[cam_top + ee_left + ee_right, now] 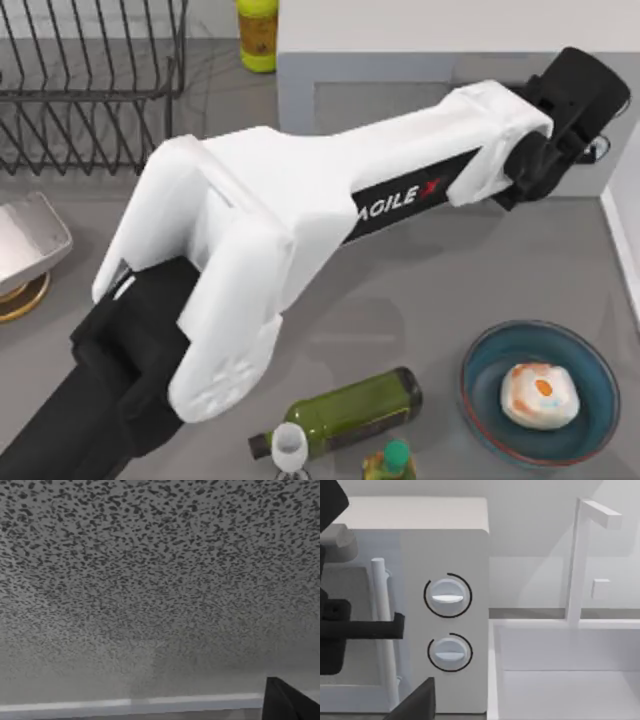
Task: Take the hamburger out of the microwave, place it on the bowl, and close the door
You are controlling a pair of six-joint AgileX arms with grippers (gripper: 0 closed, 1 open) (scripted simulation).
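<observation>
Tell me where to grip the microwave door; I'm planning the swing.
Grip the pale vertical bar handle, coming from the front, fingers either side. It stands off the door beside the knobs; the left gripper is near it.

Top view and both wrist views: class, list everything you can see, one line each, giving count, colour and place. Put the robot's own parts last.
hamburger: one, pale with orange spot, in the bowl.
bowl: one, blue, table's front right.
microwave: one, white, back of table; two grey-blue knobs.
door: one, pale bar handle, at the microwave's front.
olive bottle: one, dark green, lying front centre.
yellow bottle: one, back.
wire rack: one, dark, back left.
sink: one, white, right of microwave.
left gripper: one, black, at the microwave front.
</observation>
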